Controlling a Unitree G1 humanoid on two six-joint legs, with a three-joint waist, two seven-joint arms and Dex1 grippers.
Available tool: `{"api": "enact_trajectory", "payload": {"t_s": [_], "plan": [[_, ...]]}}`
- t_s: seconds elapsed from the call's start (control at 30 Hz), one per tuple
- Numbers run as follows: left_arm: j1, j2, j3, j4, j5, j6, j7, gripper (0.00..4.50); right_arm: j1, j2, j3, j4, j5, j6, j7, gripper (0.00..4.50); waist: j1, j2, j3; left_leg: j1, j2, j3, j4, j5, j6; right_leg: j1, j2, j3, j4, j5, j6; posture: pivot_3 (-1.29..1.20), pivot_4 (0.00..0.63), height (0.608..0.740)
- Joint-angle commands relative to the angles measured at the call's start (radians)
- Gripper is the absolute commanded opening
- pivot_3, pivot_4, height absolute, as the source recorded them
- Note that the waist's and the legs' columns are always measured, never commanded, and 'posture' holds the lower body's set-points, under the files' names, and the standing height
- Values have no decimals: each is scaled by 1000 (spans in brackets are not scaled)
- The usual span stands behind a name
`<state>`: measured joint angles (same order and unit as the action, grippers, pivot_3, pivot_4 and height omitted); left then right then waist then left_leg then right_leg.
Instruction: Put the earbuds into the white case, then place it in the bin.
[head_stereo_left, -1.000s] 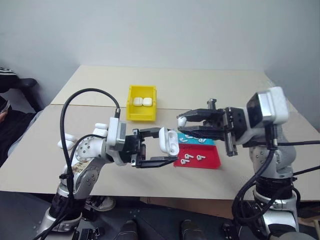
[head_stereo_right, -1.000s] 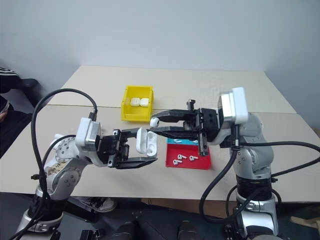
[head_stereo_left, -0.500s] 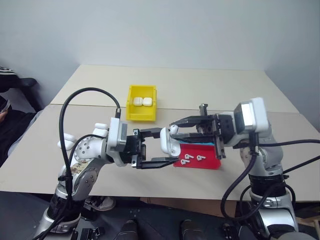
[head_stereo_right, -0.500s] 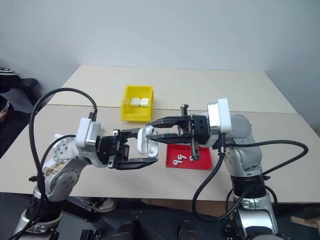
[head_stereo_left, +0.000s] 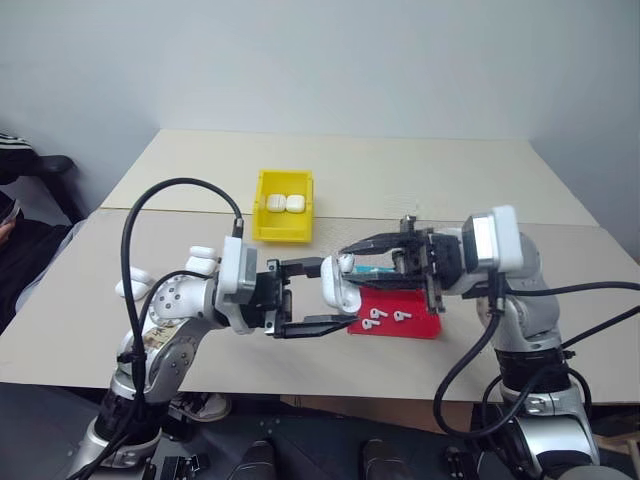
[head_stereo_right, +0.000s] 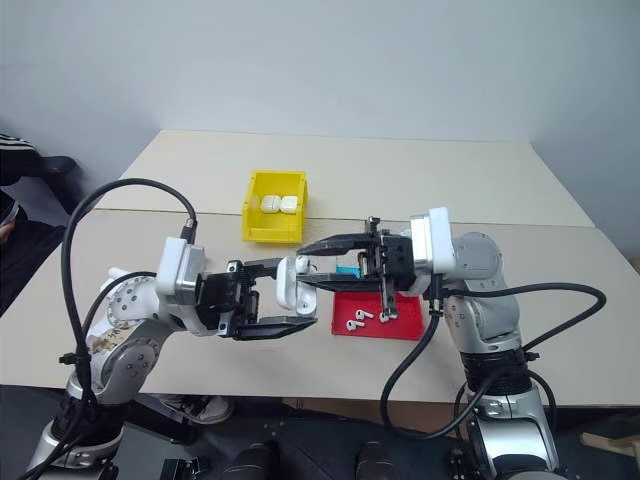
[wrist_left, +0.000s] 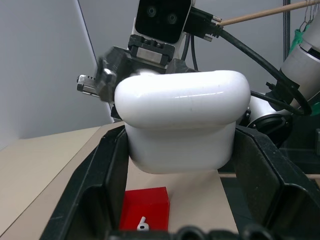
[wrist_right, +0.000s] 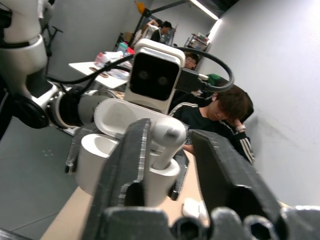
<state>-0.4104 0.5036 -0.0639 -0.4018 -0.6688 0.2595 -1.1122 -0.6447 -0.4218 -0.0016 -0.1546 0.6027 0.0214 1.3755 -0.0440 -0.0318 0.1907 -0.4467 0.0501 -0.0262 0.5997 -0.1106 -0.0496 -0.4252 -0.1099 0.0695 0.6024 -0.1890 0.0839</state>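
Beige counter (head_stereo_left: 420, 170) spreads out under and beyond the end effectors, seam running across the middle. A shallow red-and-teal tray (head_stereo_left: 415, 322) sits on it just below the right end effector. Plain grey wall (head_stereo_left: 320, 60) behind. A seated person in a dark striped jacket (wrist_right: 220, 125) is well past the end effectors, head down.
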Motion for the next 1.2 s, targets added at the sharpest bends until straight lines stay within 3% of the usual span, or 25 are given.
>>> {"api": "enact_trajectory", "payload": {"t_s": [0.03,0.23,0.37,0.6,0.7,0.87,0.97,1.2], "plan": [[-20,-9,12,-15,-8,-23,-3,2800,12,-16,17,-22,-6,-24,18,2942,0,0,0,0,0,0,0,0,0,0,0,0,0,0,0,0,150,740],[-19,-2,11,9,20,-28,-5,2800,2,-46,12,-17,3,-19,33,2942,0,0,0,0,0,0,0,0,0,0,0,0,0,0,0,0,150,740],[25,32,0,50,106,-88,-40,2800,-55,-169,-5,-1,18,140,13,2942,2,0,0,0,0,0,0,0,0,0,0,0,-1,0,0,0,150,740],[150,66,-8,96,215,-209,-61,2800,-219,-398,139,183,-265,265,-2,2942,-1,0,0,0,0,1,-2,0,0,-1,-1,0,-5,0,-1,0,150,740],[176,58,-17,86,235,-225,-44,2800,-307,-443,247,329,-450,170,23,2942,-1,0,0,-2,0,2,-3,0,0,-3,-1,0,-7,1,-1,0,150,740],[199,29,-28,57,262,-227,21,2800,-411,-428,375,560,-669,-165,48,2942,1,0,0,-12,-1,2,-3,0,1,-12,-1,0,-7,1,0,0,150,740],[234,17,-41,27,279,-219,61,2800,-480,-387,431,708,-755,-352,47,2942,-2,0,0,-12,0,2,-6,5,8,-12,-1,0,-7,1,0,0,150,740],[328,6,-59,-66,297,-202,141,2800,-582,-302,521,966,-893,-630,49,2942,-2,1,0,-11,0,2,-7,6,8,-13,0,0,-6,1,0,0,150,740]]}}
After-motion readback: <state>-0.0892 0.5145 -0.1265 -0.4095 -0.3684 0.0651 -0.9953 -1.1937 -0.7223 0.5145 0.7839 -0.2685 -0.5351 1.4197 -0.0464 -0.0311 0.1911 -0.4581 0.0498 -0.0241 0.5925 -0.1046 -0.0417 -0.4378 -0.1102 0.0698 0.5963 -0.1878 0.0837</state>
